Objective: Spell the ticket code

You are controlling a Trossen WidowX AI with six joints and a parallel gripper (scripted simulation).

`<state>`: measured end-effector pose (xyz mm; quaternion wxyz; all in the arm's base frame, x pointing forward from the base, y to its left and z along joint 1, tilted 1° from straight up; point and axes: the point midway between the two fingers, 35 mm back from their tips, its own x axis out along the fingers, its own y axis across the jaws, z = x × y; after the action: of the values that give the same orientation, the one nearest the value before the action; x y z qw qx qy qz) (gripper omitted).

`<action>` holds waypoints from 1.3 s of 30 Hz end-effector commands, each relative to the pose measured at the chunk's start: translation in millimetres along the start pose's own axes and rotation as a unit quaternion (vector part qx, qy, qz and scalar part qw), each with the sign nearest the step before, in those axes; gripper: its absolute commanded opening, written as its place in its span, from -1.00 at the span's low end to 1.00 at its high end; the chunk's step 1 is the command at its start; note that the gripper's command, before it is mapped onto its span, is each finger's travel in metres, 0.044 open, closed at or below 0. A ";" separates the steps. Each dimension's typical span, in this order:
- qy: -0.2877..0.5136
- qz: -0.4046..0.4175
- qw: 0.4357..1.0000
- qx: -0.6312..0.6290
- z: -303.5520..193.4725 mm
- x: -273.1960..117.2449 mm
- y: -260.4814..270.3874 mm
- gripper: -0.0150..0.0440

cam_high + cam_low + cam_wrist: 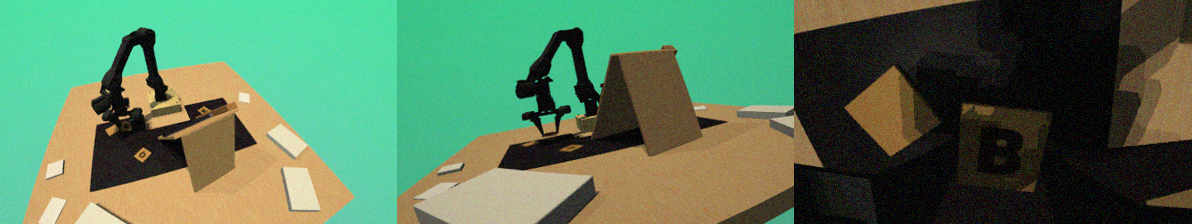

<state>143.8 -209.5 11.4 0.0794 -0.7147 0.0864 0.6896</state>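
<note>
My gripper [125,127] [549,133] is shut on the B tile [126,126] [549,133] [1001,150], which it holds level a little above the dark mat. A tile with no letter showing [111,130] [530,144] [874,110] lies on the mat beside the gripper. A tile with a round letter, O or D, [142,155] [572,147] lies nearer the top camera. A tile that looks like K or X [203,110] lies beyond the board. The board [210,148] [665,99] shows its back, so the rail's contents and the ticket's code cannot be read.
The dark mat [111,173] [516,161] lies under the tiles and board. The robot's pale base [166,109] [586,123] stands behind the mat. White slabs [301,189] [504,198] and smaller white pieces [55,169] [450,169] lie around the counter's edges.
</note>
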 end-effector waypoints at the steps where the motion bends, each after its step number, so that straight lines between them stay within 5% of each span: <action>1: 0.017 0.001 0.998 -0.056 -9.3 -2.0 -1.6 -0.49; 20: 0.090 0.029 0.931 -0.352 -52.0 -14.7 -10.6 -0.49; 39: 0.146 0.089 0.771 -0.613 -92.9 -32.2 -25.6 -0.49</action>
<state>230.4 -207.8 42.5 -0.4089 -0.7081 -0.2594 0.5139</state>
